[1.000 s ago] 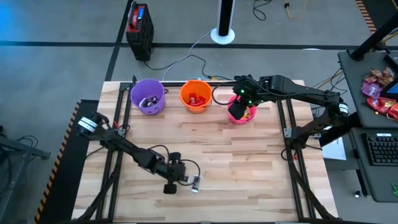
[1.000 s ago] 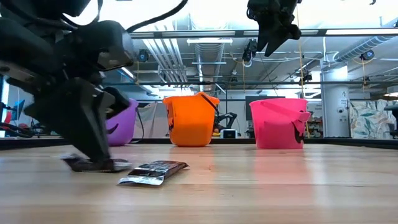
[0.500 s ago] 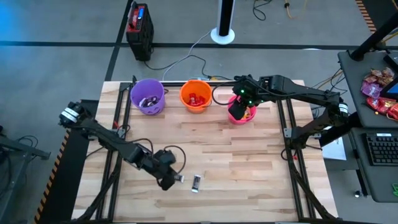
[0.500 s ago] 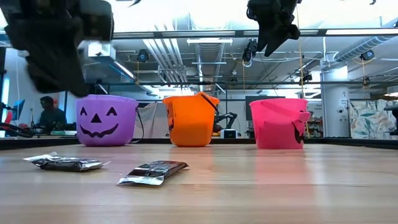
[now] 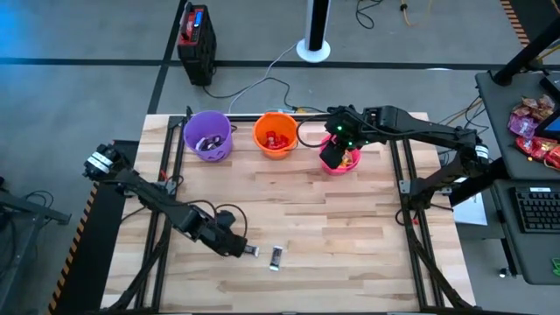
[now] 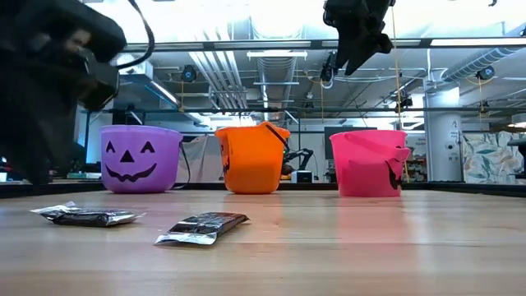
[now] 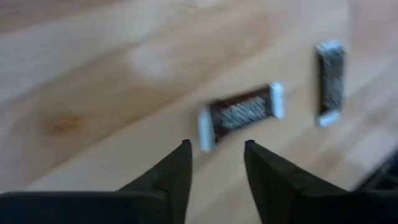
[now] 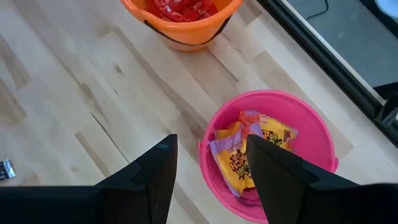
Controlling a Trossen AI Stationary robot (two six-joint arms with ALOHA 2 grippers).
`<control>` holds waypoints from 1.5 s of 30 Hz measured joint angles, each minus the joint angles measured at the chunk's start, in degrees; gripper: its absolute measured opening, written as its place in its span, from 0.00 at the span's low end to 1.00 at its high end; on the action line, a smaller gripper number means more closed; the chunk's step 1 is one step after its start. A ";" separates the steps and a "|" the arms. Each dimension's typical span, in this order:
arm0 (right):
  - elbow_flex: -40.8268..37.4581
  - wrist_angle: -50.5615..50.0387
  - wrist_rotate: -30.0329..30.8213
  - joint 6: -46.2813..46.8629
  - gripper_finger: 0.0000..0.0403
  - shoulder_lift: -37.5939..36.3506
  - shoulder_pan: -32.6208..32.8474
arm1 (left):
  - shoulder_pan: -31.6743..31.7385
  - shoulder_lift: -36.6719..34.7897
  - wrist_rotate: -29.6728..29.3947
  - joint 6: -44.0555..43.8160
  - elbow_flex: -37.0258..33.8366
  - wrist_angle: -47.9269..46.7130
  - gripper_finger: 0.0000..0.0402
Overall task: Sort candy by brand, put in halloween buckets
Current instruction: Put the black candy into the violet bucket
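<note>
Two dark brown candy bars lie flat on the table near its front edge: one [image 5: 251,251] just right of my left gripper [image 5: 238,248], the other [image 5: 276,257] farther right. The left wrist view shows both bars [image 7: 241,115] [image 7: 329,81] beyond my open left gripper [image 7: 216,152], which is raised with nothing between its fingers. Along the far edge stand the purple bucket [image 5: 208,134], the orange bucket [image 5: 276,134] holding red candy, and the pink bucket [image 5: 343,160] holding yellow packets [image 8: 249,152]. My right gripper [image 8: 211,155] hangs open above the pink bucket.
Black frame rails [image 5: 166,149] run along both table sides. A black box [image 5: 196,39] and a white post base [image 5: 313,48] stand on the floor beyond the far edge. A desk at the right carries red and pink sweets [image 5: 534,131]. Bare wood lies between the buckets and the bars.
My left gripper stood with its fingers down on the left dark bar a second ago. It has risen off it, drawn back toward the table's left edge and rolled about its own axis. That bar now lies free on the table beside the other one.
</note>
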 joint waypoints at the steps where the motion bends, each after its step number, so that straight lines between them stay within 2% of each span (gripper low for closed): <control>1: 0.00 0.01 0.00 0.00 0.46 0.17 0.00 | 0.15 0.00 0.00 -1.01 -0.15 -0.72 0.34; 5: 0.00 0.06 -0.31 0.00 0.46 0.86 0.00 | 0.34 0.00 -0.34 -1.25 -1.30 -1.04 0.46; 8: 0.00 0.14 -0.61 0.02 0.46 1.31 0.00 | 0.34 0.00 -0.59 0.29 -1.72 0.90 0.50; 26: 0.00 0.79 -1.78 0.19 0.46 1.58 -0.02 | 1.19 8.61 -1.40 1.55 -1.68 12.94 0.50; 33: 0.00 0.84 -1.79 0.20 0.46 1.58 -0.01 | 1.19 9.20 -1.55 1.81 -1.70 12.55 0.38; 45: 0.00 0.85 -1.78 0.17 0.46 1.58 -0.02 | 1.19 11.26 -1.79 1.77 -1.79 11.85 0.02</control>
